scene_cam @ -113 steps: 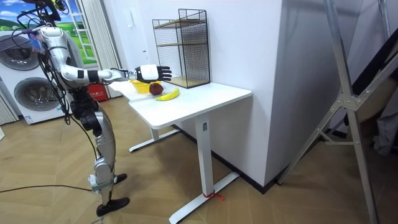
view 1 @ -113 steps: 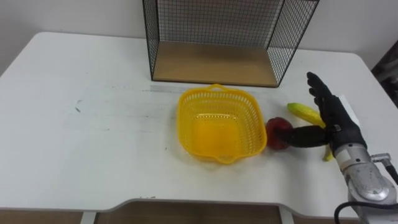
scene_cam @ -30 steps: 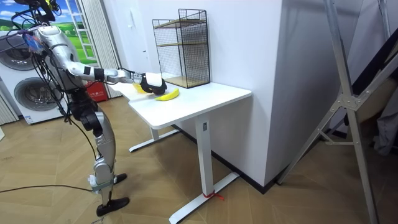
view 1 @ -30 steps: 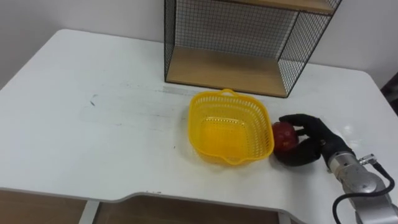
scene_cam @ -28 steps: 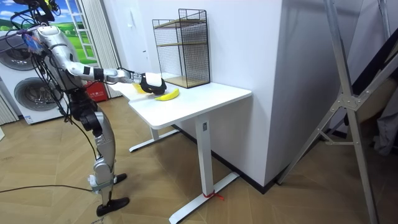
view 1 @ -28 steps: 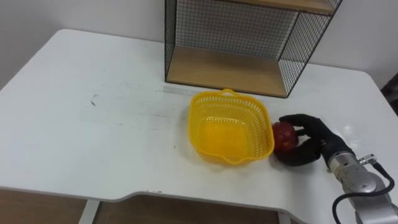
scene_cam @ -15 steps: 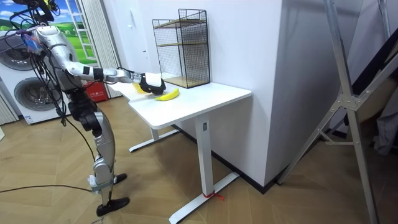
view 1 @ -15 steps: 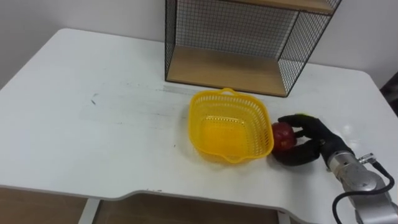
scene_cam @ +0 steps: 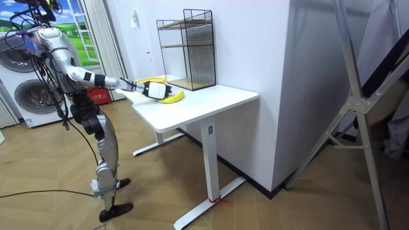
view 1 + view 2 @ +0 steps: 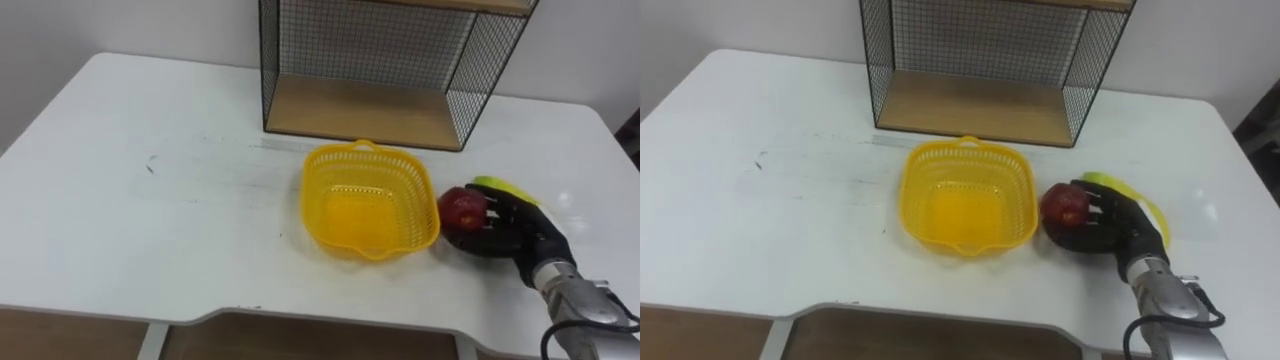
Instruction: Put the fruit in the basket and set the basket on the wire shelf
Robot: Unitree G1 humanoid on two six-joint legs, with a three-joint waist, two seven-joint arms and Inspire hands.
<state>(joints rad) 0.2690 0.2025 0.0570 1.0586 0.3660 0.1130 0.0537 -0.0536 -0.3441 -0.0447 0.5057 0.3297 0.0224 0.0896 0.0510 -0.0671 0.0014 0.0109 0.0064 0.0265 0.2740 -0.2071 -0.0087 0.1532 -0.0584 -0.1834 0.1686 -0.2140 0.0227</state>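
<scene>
The right hand [image 10: 512, 232] is clamped on the red apple [image 10: 462, 208]: its dark fingers curl round the fruit from the right, and the apple bulges out of the grip on the side facing the yellow basket [image 10: 365, 150]. Apple and basket are just beside each other, the fruit level with the basket's right wall. Whether it rests on the tabletop [image 10: 150, 220] or is a little clear of it cannot be told.

The basket is empty and stands upright at the middle of the tabletop, directly in front of the open lower bay of the wire shelf [image 10: 360, 108].

What the next move turns on is that the basket lies immediately to the hand's left, so the apple probably needs only a short lift over the near rim and a small shift leftward before release.

The banana [image 10: 497, 185] lies behind the hand and partly under it. Its long axis runs from the back left toward the front right, on the side away from the basket. It looks like the right arm's job as well.
</scene>
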